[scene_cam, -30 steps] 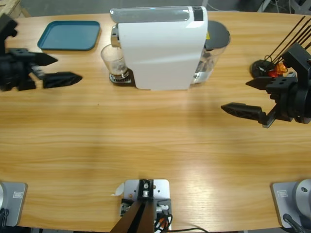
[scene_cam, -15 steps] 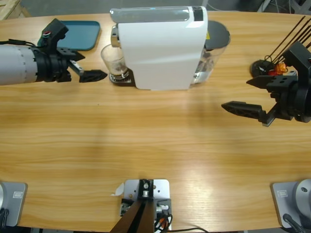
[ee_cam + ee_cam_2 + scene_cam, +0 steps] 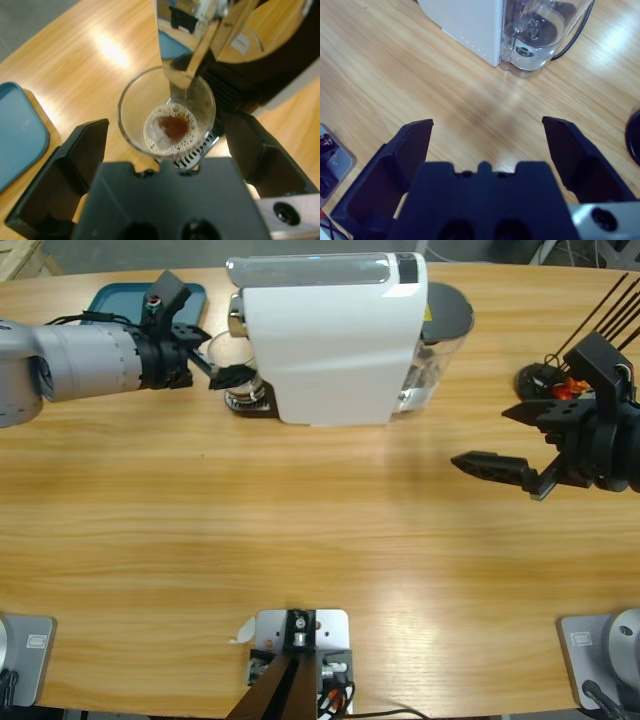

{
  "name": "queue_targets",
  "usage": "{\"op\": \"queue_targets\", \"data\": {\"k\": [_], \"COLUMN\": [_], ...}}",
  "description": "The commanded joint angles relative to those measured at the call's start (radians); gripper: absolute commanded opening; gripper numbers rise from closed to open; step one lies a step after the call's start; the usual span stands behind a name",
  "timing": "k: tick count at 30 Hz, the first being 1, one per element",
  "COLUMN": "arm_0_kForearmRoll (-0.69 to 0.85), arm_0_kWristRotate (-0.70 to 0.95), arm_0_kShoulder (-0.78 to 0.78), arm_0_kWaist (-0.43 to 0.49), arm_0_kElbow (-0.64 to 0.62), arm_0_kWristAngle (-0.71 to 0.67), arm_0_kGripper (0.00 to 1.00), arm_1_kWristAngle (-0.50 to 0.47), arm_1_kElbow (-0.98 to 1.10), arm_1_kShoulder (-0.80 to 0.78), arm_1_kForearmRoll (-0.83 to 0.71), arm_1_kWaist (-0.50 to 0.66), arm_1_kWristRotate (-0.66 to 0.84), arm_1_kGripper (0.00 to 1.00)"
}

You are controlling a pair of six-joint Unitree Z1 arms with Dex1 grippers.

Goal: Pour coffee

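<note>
A clear glass tumbler (image 3: 166, 111) stands on the drip grille under the chrome spout (image 3: 187, 70) of the white coffee machine (image 3: 330, 335). In its bottom lies a shallow pool of dark brown coffee (image 3: 172, 127) ringed with pale foam. My left gripper (image 3: 165, 124) is open, one jaw on each side of the tumbler with a gap to the glass on both. In the high view the left gripper (image 3: 228, 360) partly covers the tumbler (image 3: 243, 390). My right gripper (image 3: 505, 440) hangs open over bare table on the right, holding nothing.
A teal tray (image 3: 105, 298) lies at the back left, partly under the left arm. The machine's clear water tank (image 3: 440, 340) sits at its right end, with a black cord beside it. A black holder with dark sticks (image 3: 545, 380) stands behind the right gripper.
The left arm has swung in from the left edge to the machine, and its jaws now flank the tumbler. The right gripper has shifted only slightly.
</note>
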Motion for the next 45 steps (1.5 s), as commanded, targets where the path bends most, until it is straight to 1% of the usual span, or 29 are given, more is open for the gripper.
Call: {"op": "queue_targets", "data": {"k": [1,7,10,11,12,15,16,17,18,25,26,28,33,36,39,43,45], "arm_0_kForearmRoll": [-0.086,-0.091,-0.102,-0.109,-0.114,-0.116,-0.116,-0.117,-0.117,-0.117,-0.117,-0.117,-0.114,-0.113,-0.113,-0.094,-0.075], "arm_0_kWristRotate": [0.015,0.015,0.018,0.018,0.020,0.027,0.029,0.029,0.029,0.029,0.028,0.013,-0.015,-0.019,-0.031,-0.032,-0.034], "arm_0_kShoulder": [0.111,0.131,0.137,0.139,0.140,0.133,0.131,0.129,0.127,0.115,0.106,0.084,0.026,0.003,-0.023,-0.057,-0.072], "arm_0_kWaist": [-0.007,-0.007,-0.007,-0.007,-0.007,-0.007,-0.007,-0.007,-0.007,-0.007,-0.007,-0.001,0.082,0.116,0.174,0.254,0.279], "arm_0_kElbow": [0.020,0.021,0.020,0.021,0.021,0.024,0.026,0.028,0.032,0.051,0.057,0.070,0.110,0.114,0.112,0.068,0.039], "arm_0_kWristAngle": [0.008,0.008,0.008,0.008,0.008,0.008,0.008,0.008,0.007,0.006,0.012,0.069,0.088,0.088,0.087,0.083,0.083], "arm_0_kGripper": [0.978,0.966,0.815,0.779,0.676,0.286,0.251,0.191,0.177,0.177,0.178,0.181,0.179,0.177,0.178,0.179,0.179], "arm_1_kWristAngle": [-0.018,-0.021,-0.021,-0.021,-0.021,-0.019,-0.019,-0.019,-0.019,-0.019,-0.018,-0.018,-0.018,-0.018,-0.018,-0.019,-0.019], "arm_1_kElbow": [0.020,0.019,0.018,0.018,0.018,0.018,0.018,0.018,0.018,0.018,0.018,0.018,0.020,0.020,0.020,0.020,0.020], "arm_1_kShoulder": [0.027,0.032,0.033,0.034,0.034,0.037,0.037,0.037,0.037,0.034,0.032,0.032,0.026,0.024,0.024,0.024,0.024], "arm_1_kForearmRoll": [-0.014,-0.014,-0.014,-0.014,-0.014,-0.014,-0.014,-0.014,-0.014,-0.014,-0.014,-0.014,-0.014,-0.015,-0.015,-0.017,-0.018], "arm_1_kWaist": [0.010,0.010,0.010,0.010,0.010,0.010,0.010,0.010,0.010,0.010,0.010,0.010,0.010,0.010,0.010,0.010,0.010], "arm_1_kWristRotate": [0.009,0.009,0.009,0.009,0.009,0.009,0.009,0.009,0.009,0.009,0.009,0.009,0.009,0.009,0.009,0.009,0.009], "arm_1_kGripper": [0.991,0.991,0.991,0.991,0.991,0.991,0.991,0.991,0.991,0.991,0.991,0.991,0.991,0.991,0.991,0.991,0.991]}}
